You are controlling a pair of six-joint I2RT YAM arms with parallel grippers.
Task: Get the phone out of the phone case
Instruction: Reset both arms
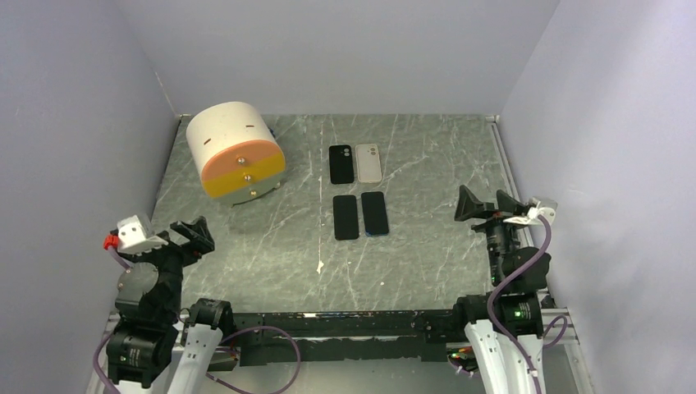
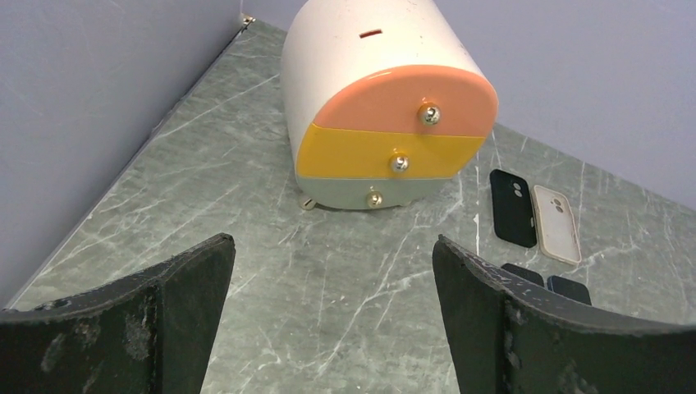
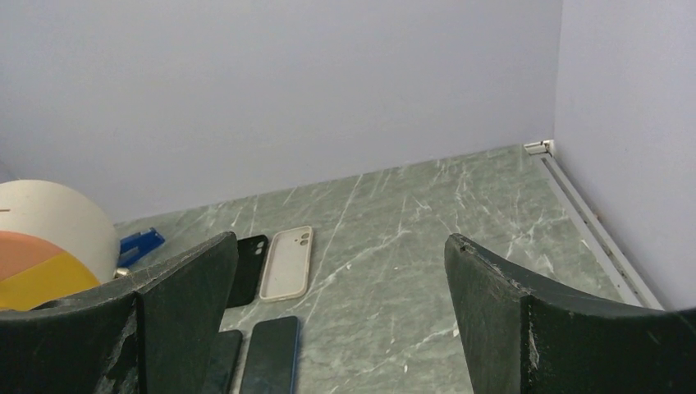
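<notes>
Both jaws stand wide and empty. On my desk (image 1: 271, 246), 2 cases (image 1: 355, 163) lie apart from 2 phones (image 1: 360, 215); they already look separated.

Four flat things are sitting mid-table in a two-by-two block: a black phone case (image 1: 341, 164) beside a beige phone case (image 1: 369, 163) at the back, and a black phone (image 1: 345, 217) next to a bluish phone (image 1: 374, 213) in front. The left gripper (image 1: 190, 235) and right gripper (image 1: 486, 204) are both hanging wide open near their own table edges, well apart from the phones. A round drawer box (image 1: 234, 152) with orange and yellow fronts is sitting back left.
</notes>
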